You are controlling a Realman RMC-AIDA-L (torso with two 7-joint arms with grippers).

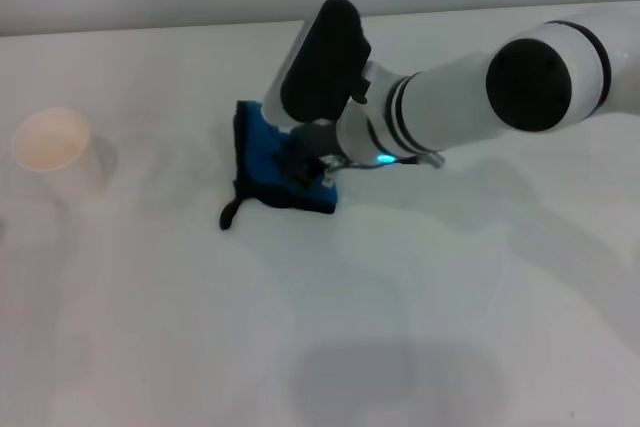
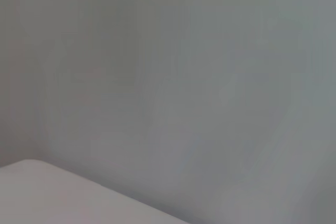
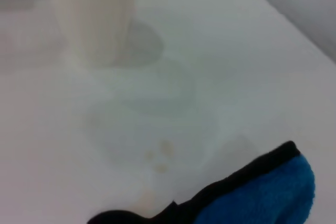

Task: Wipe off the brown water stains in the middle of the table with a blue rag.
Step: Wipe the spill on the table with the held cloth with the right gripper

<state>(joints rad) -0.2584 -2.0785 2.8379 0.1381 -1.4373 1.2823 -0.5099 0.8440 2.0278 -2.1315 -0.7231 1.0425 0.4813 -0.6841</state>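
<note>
The right gripper (image 1: 305, 162) presses down on the blue rag (image 1: 268, 162) mid-table (image 1: 400, 327), fingers nearly closed, with faint brown stains (image 3: 160, 156) just left of it, toward the cup (image 1: 55, 147).

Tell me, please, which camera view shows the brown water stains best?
The right wrist view: faint tan specks of the brown water stains lie on the table just beside the blue rag. In the head view they are barely discernible; the left wrist view shows none.
</note>
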